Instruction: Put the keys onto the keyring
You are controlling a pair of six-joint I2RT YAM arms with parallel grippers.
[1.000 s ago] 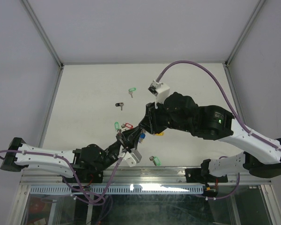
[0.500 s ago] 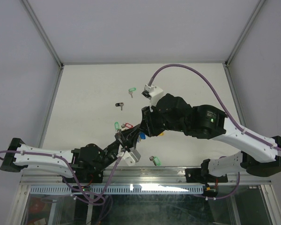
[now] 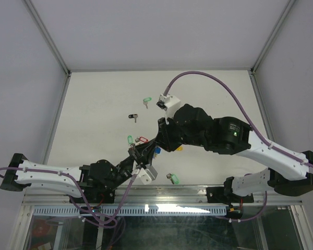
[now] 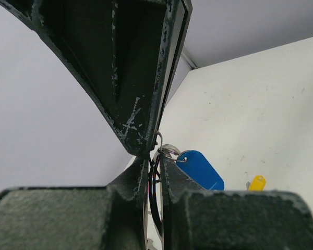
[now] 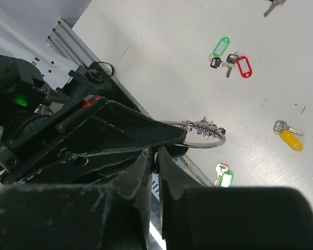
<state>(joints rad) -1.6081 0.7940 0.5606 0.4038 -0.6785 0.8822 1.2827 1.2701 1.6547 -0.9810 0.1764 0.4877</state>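
My left jaws clench the keyring (image 5: 204,127) — my right jaws sit nearly together; grasping anything or not, I cannot tell.

This is a robotics lab test cell. A bare white table (image 3: 94,104) sits boxed in by plain pale panels (image 3: 161,31) held in aluminium frame posts (image 3: 47,34). Two robot arms, left (image 3: 47,174) and right (image 3: 281,153), are bolted along a metal rail (image 3: 172,194) at the near edge, trailing purple cables (image 3: 235,88).
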